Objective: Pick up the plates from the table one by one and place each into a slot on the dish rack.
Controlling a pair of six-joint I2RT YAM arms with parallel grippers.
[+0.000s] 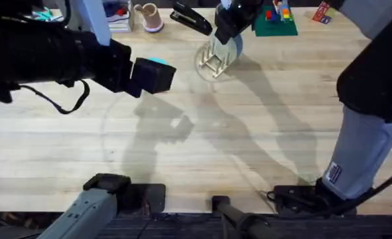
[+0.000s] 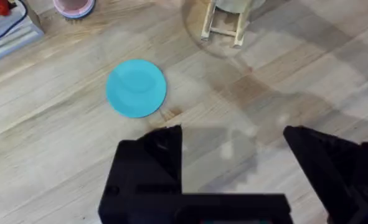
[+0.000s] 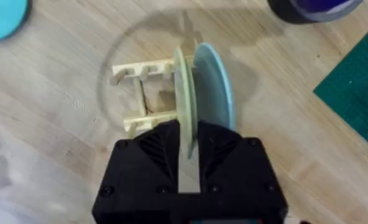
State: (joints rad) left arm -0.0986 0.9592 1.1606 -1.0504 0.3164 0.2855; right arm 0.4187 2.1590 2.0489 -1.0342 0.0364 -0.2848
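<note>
Cream plastic is pinched edge-on between the fingers of the right gripper [image 3: 187, 155]: the cream plate [image 3: 184, 93] stands upright in the dish rack [image 3: 140, 93], just beside a pale blue plate [image 3: 215, 87] already slotted there. In the overhead view the rack [image 1: 213, 60] sits toward twelve o'clock on the table [image 1: 249, 153].

The left gripper [image 2: 233, 155] hangs with its fingers spread wide and empty; the teal plate [image 2: 136, 88] lies flat on the wood toward its ten o'clock, well apart from the rack.

Risks, as I judge them: if the right fingers let go before the cream plate's rim is seated between the dowels, it may tip against the blue plate or roll out. The rack looks light, so a sideways pull on release could drag or topple it. The teal plate lies flush with the table, so the left fingers may slide it instead of catching its rim.
</note>
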